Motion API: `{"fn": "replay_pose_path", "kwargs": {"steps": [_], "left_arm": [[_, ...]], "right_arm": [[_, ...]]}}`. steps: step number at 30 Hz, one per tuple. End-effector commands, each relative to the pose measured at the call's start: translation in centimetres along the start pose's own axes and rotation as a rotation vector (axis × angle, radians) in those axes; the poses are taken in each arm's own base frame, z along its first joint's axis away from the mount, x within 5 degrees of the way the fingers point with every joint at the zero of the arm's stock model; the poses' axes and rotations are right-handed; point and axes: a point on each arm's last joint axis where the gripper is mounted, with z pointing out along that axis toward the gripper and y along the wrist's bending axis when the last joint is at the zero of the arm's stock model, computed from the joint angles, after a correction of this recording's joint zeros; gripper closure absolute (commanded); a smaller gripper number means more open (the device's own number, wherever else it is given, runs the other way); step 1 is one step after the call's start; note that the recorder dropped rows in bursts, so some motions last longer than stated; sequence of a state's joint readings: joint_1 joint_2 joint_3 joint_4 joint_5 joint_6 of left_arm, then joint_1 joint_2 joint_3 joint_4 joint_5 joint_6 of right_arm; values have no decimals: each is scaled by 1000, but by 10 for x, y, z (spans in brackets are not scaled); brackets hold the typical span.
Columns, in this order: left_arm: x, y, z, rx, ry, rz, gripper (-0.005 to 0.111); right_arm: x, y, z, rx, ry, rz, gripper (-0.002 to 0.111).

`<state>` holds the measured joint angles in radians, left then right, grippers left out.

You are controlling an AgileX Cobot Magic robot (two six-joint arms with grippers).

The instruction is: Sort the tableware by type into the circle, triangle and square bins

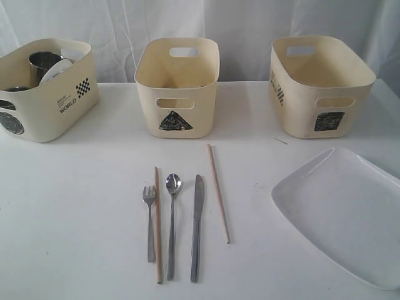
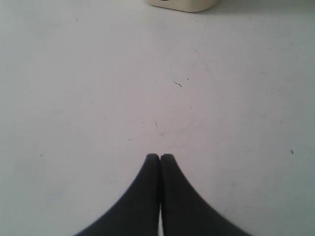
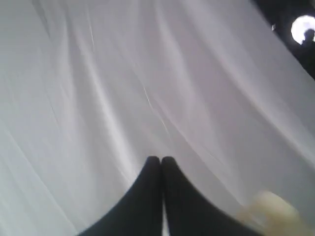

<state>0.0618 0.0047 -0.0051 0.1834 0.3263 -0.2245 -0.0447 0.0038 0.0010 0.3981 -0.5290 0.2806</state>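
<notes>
With nothing in hand, my left gripper [image 2: 160, 157] and right gripper [image 3: 161, 160] are both closed and empty, while the fork [image 1: 149, 215], spoon [image 1: 172, 219], knife [image 1: 197, 228] and chopsticks [image 1: 158, 225] lie in a row on the worktop [image 1: 75, 206] near the triangle bin [image 1: 178, 87], and the plate [image 1: 344, 212] at near right is not yet sorted.

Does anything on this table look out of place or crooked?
Only one thing: the straight chopstick lies between the fork and spoon, while the slanted chopstick lies apart beyond the knife, reaching nearer the triangle bin. Nothing looks spilled or broken.
</notes>
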Motion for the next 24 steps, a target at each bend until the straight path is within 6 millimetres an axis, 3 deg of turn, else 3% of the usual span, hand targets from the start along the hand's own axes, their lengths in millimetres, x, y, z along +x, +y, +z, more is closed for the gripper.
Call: {"fn": "replay_pose_path", "kwargs": {"steps": [1,4,6,11,14,16,17,19,21,22,24], "left_arm": [[4,0,0,0,32,2,107],[4,0,0,0,32,2,107],[4,0,0,0,32,2,107],[4,0,0,0,32,2,107],[4,0,0,0,32,2,107],[4,0,0,0,32,2,107],[4,0,0,0,32,2,107],[4,0,0,0,32,2,107],[4,0,0,0,32,2,107],[4,0,0,0,32,2,107],[4,0,0,0,32,2,107]], "right_arm": [[-47,-2,-9,5,-504,185,108],[-52,13,11,-28,-384,411,108],[-60,41,34,-117,-246,453,108],[-74,116,106,-455,-108,-43,108],[-52,143,160,-629,29,-362,108],[-14,132,198,-609,249,-564,108],[9,116,215,-536,380,-645,108],[47,62,243,-169,674,-825,108],[65,2,248,323,910,-974,108],[65,-18,243,542,994,-1039,108],[71,-42,234,797,1113,-1119,108]]}}
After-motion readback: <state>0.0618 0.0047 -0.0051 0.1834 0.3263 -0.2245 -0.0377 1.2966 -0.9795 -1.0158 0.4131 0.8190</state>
